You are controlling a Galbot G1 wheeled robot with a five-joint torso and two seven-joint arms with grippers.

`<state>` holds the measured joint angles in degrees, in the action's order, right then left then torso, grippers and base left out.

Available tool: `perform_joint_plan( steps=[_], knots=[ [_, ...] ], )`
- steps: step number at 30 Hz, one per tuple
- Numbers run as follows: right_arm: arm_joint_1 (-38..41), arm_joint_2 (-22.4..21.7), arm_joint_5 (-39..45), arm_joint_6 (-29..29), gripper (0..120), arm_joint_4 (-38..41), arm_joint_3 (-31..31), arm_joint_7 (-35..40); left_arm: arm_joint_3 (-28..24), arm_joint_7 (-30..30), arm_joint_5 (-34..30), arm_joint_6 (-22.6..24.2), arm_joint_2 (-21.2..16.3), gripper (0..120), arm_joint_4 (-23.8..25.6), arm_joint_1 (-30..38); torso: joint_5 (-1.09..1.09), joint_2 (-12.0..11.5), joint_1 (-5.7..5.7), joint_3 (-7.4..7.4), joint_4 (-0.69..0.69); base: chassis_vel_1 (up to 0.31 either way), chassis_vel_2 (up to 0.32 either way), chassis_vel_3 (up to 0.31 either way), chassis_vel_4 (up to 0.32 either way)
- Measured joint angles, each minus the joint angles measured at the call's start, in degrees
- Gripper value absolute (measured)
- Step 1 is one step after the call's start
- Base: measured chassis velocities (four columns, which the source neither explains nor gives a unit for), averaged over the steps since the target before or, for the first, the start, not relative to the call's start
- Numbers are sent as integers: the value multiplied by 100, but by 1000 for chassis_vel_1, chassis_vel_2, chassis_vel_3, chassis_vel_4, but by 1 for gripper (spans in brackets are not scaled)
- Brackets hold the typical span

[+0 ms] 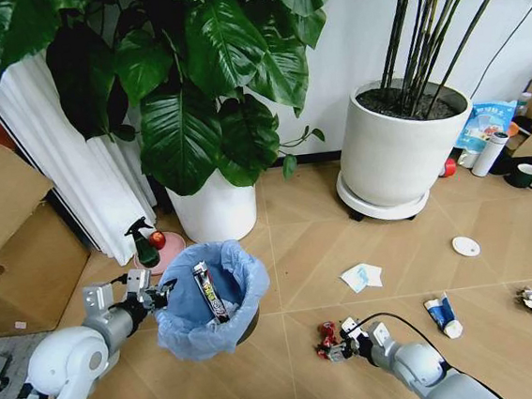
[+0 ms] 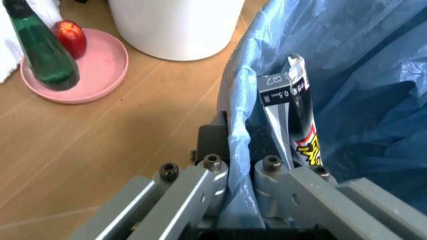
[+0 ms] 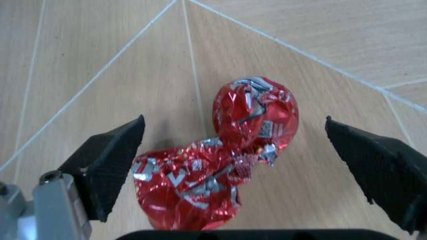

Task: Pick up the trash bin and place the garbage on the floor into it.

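Two grippers at work: one holding the trash bin (image 1: 211, 299), one over a red crushed wrapper (image 3: 223, 155).

Left gripper (image 1: 158, 294) is pinched on the bin's blue-lined rim at its left side, near the white plant pot (image 1: 212, 209). One black packet (image 2: 293, 115) stands inside, label reading "0.5". Right gripper (image 3: 240, 165) is spread wide, fingers either side of the wrapper on the floor (image 1: 299, 243). One tissue (image 1: 361, 276), one disc (image 1: 466, 246), one tube (image 1: 443, 315) lie farther right.

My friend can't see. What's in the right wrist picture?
A crumpled shiny red wrapper lies on the wooden floor, right between the two open black fingers of the right gripper.
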<state>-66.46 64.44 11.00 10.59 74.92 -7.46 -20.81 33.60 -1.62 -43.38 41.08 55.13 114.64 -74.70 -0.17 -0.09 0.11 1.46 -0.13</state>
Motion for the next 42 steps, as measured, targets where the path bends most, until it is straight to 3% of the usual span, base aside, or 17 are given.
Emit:
perform_joint_plan(
  steps=[3,6,8,12,15,31,42],
  knots=[
    [27,41,-13,-13,90,-65,3,29,-20,-1,23,-1,23,0,-3,-1,-1,0,0,0,0,0,0,0,0],
    [59,99,-38,-23,75,-143,3,39,-31,-5,32,-2,28,0,-11,1,0,0,0,0,0,0,0,0,0],
    [63,107,-39,-23,75,-153,3,40,-31,-5,32,-2,28,0,-12,3,-1,0,0,0,0,0,0,0,0],
    [96,162,-40,-25,54,-219,-2,11,-31,-6,32,-3,19,0,-18,17,-1,0,0,0,0,0,0,0,0],
    [114,221,-40,-25,45,-272,-4,-55,-33,-6,32,-4,27,0,-17,13,0,0,0,0,0,0,0,0,0],
    [-45,275,138,-46,44,-91,-278,-1,-38,3,53,-4,54,0,51,-52,0,0,0,0,0,0,0,0,0],
    [-238,8,864,-66,44,1214,-1129,70,-42,8,82,0,43,0,97,-107,0,0,0,0,-1,0,0,0,0]
  ],
)
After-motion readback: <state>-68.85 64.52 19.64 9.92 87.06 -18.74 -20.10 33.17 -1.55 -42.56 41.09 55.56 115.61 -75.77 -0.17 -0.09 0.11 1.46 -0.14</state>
